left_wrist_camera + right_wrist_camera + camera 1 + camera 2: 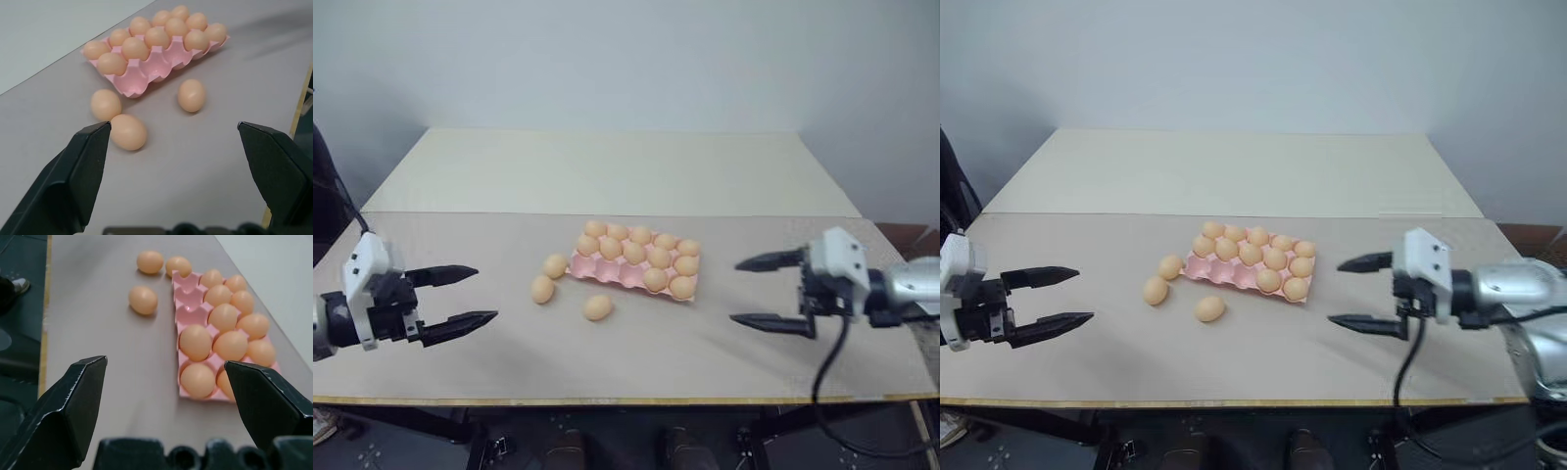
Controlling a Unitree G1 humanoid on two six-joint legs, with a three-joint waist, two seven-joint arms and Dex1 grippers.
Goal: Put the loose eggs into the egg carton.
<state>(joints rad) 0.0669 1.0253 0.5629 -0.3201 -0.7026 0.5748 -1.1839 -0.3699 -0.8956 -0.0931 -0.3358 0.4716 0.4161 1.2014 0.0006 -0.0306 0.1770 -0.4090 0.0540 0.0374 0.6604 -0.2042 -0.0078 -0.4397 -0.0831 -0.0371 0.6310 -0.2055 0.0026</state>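
Observation:
The pink egg carton point(608, 273) lies in the middle of the table with several pale orange eggs in its cups; a few cups along its front left side are bare point(189, 299). Three loose eggs rest on the table by its left end: one point(555, 265) against the carton's corner, one point(542, 289) just left of that, and one point(597, 307) in front of the carton. My left gripper point(485, 294) hovers open at the left, pointing toward the eggs, with nothing in it. At the right, my right gripper point(735, 292) is open and empty, pointing at the carton's right end.
The grey-beige tabletop point(666, 362) runs to a front edge point(626, 399) close to me. A cream surface point(607, 171) continues behind it up to a pale wall. A black cable point(824, 377) hangs from the right wrist.

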